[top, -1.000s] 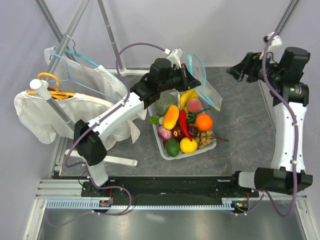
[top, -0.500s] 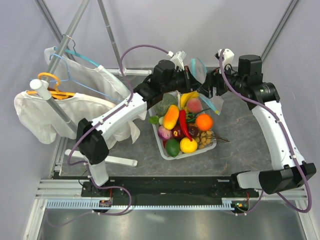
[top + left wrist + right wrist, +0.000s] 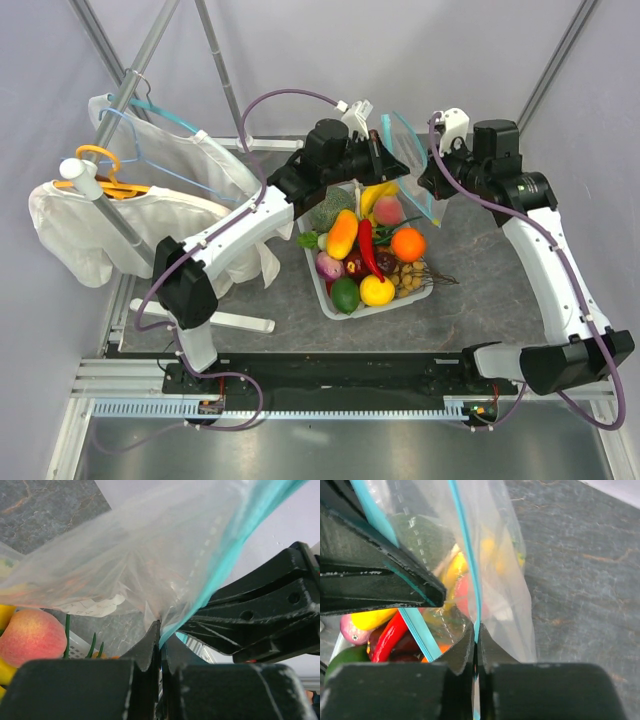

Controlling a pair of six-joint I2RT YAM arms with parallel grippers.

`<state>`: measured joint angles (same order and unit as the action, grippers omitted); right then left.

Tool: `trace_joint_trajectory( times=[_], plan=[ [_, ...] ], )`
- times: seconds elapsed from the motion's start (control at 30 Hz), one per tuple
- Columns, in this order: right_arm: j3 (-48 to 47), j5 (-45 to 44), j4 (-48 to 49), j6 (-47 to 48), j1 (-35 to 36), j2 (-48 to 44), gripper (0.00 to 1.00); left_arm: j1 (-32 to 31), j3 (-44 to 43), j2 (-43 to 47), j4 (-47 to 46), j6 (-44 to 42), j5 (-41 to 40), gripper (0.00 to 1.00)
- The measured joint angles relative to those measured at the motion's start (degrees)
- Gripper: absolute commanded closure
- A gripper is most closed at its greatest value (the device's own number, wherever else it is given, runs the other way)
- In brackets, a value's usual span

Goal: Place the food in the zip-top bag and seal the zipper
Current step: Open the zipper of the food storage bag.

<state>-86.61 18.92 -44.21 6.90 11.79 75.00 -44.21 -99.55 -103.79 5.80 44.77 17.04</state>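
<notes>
Zip-top bag [image 3: 408, 165] is held in the air over the far right corner of the white tray [image 3: 313, 268], above the grey desk [image 3: 490, 270], and it is gripped from two sides. The left claw [image 3: 160, 630] is shut tight on one teal strip of the mouth [image 3: 235, 545], and a fold of the plastic is pinched between its fingers. The right claw [image 3: 476, 641] is shut narrow on the other teal strip of the mouth, which runs straight up from between its fingers. In the right wrist view the two teal strips are seen apart from each other, so the mouth of the zip-top bag is not sealed. A small white label [image 3: 95, 607] is seen on the film.

The food [image 3: 365, 262] is heaped in the white tray; an orange [image 3: 408, 243], a lime [image 3: 345, 295] and a red chilli [image 3: 368, 245] are among the pieces. Some of them are seen through the clear film. No piece is inside the bag.
</notes>
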Motion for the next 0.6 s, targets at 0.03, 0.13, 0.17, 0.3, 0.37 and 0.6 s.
trace_joint_trajectory(
  times=[0.03,0.13,0.17,0.3,0.37,0.6],
  plan=[
    [0.0,-0.72,0.0,0.0,0.0,-0.24,1.0,0.0,0.13,0.0,0.0,0.0,0.02,0.98],
    [-0.07,-3.13,-0.02,-0.2,0.0,-1.09,1.0,0.28,0.63,0.0,0.11,-0.04,0.2,0.98],
    [-0.15,-4.2,0.0,-0.22,0.0,-1.4,1.0,0.44,0.85,0.0,0.13,-0.07,0.33,0.98],
    [-1.2,-9.16,-0.02,-0.61,-0.37,-2.54,1.0,1.09,1.49,0.02,1.11,-1.46,1.33,0.85],
    [-1.99,-12.15,-0.15,-0.63,-1.09,-3.1,1.0,1.33,1.49,0.02,2.1,-3.39,1.92,0.82],
    [-4.28,-18.88,-2.58,0.02,-2.95,-5.03,1.0,1.49,-1.57,-0.74,5.68,-8.26,9.29,0.4]
  ],
)
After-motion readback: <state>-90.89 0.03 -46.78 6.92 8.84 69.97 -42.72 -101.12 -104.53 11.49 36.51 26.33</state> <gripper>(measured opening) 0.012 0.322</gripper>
